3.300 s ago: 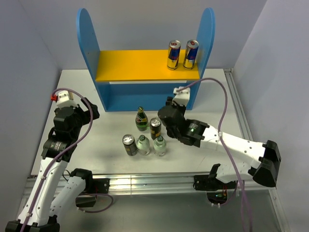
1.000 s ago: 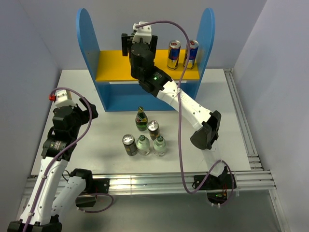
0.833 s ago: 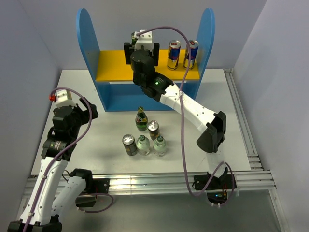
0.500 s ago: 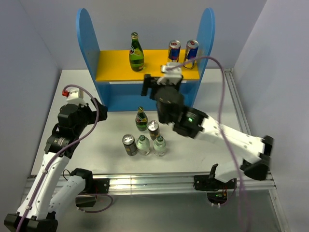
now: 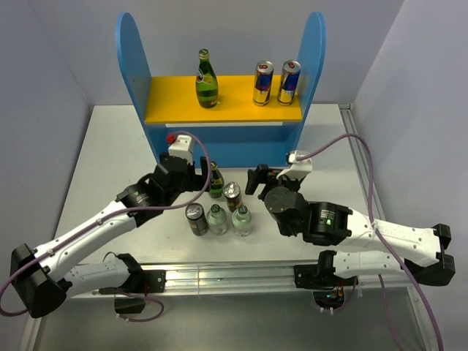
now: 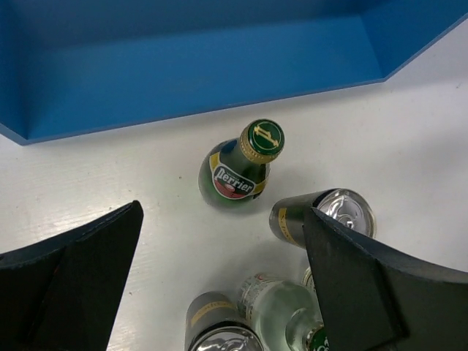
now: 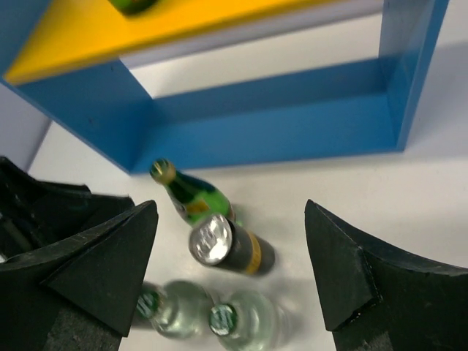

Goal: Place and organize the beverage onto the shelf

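Left wrist: end effector spread, empty.

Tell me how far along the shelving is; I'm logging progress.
Done: one green bottle stands on the yellow board of the shelf. In hand: nothing; the left gripper hangs open over the second green bottle. Left: that bottle, two cans and two clear bottles on the table.

green bottle: glossy glass | can: shiny metal | shelf: matt painted board

The top camera looks down from high above the near edge on the whole white table. Both wrist cameras, much nearer, share the labelled green glass bottle.
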Robot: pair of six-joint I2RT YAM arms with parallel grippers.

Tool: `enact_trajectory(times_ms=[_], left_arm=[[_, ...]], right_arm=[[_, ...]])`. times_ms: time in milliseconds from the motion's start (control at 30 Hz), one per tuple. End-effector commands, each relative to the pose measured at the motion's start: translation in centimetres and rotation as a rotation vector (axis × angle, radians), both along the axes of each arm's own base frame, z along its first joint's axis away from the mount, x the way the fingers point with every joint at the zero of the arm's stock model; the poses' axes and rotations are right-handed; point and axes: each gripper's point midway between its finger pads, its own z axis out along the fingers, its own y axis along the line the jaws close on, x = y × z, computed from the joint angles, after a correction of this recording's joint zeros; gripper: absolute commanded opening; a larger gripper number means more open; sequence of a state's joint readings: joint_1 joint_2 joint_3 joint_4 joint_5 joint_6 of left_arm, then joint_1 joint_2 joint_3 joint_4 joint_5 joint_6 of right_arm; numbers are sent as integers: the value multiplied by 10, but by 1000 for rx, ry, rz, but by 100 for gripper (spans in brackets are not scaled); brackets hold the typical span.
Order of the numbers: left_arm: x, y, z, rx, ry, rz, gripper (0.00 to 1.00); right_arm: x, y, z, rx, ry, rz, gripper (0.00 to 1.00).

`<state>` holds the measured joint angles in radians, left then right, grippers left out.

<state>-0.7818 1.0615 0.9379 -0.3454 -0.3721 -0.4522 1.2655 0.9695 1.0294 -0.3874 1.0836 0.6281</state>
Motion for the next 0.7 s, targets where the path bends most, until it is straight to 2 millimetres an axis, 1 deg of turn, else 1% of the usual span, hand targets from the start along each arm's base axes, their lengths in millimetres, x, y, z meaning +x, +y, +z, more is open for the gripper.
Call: enact_trajectory(times_ms=[0, 200, 267, 333, 367, 400, 433, 467, 533, 567, 667], left_arm=[[13, 1, 16, -65, -112, 95, 98], [23, -15, -2, -133, -168, 71, 98], [25, -24, -11, -139, -171, 52, 98], [28, -31, -13, -148, -201, 49, 98], [30, -35, -20, -133, -195, 52, 98], [33, -39, -18, -148, -208, 52, 98], [35, -41, -20, -146, -207, 57, 97], [40, -42, -28, -127, -199, 77, 96], [46, -46, -26, -139, -215, 97, 94], [50, -48, -31, -129, -212, 108, 93], [61, -46, -34, -122, -226, 169, 90]], right_arm=[[-13, -24, -13, 72, 32, -37, 88], [-27, -42, -41, 68, 69, -21, 88], [-29, -45, -45, 74, 76, -16, 88], [-29, -48, -52, 65, 81, -21, 88], [-30, -49, -54, 64, 82, -19, 88], [-30, -51, -57, 55, 85, -20, 88], [-30, -52, -58, 52, 84, -21, 88], [-31, -52, -60, 55, 86, -21, 88], [-31, -55, -65, 43, 91, -26, 88], [-32, -57, -66, 44, 91, -31, 88], [-32, -60, -76, 35, 95, -35, 88]])
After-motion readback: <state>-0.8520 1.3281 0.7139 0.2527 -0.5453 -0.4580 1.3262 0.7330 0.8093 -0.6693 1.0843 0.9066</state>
